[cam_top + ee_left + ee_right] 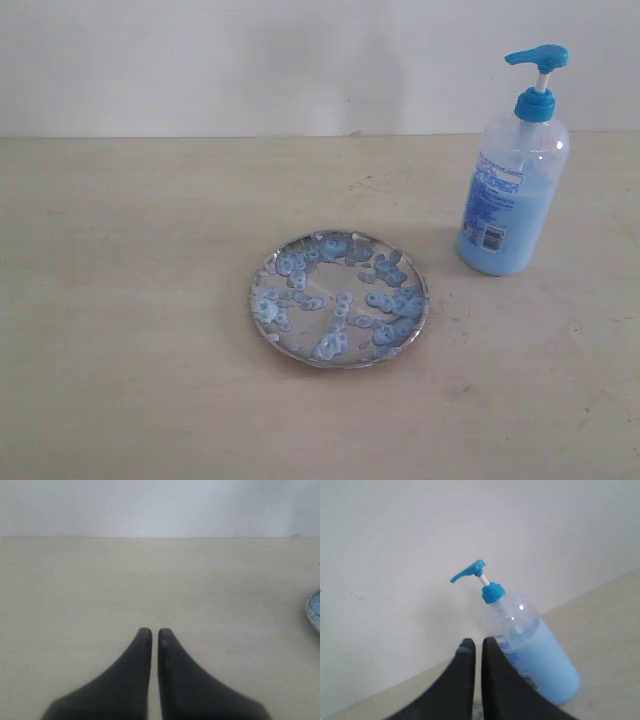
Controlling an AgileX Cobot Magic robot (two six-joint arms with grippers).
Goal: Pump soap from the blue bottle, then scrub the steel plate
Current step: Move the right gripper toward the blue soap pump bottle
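The steel plate [339, 298] lies near the middle of the table, dotted with pale-blue soap [385, 300] blobs. The blue bottle [512, 190] stands upright behind it to the right, pump head raised. Neither gripper shows in the exterior view. My left gripper [155, 632] is shut, empty, over bare table; the plate's rim [314, 611] peeks in at that view's edge. My right gripper [478, 643] is shut on nothing, with the blue bottle [530, 645] just beyond its fingertips and apart from them.
The beige table [130, 300] runs back to a white wall [250, 60]. Nothing else stands on the table in these views.
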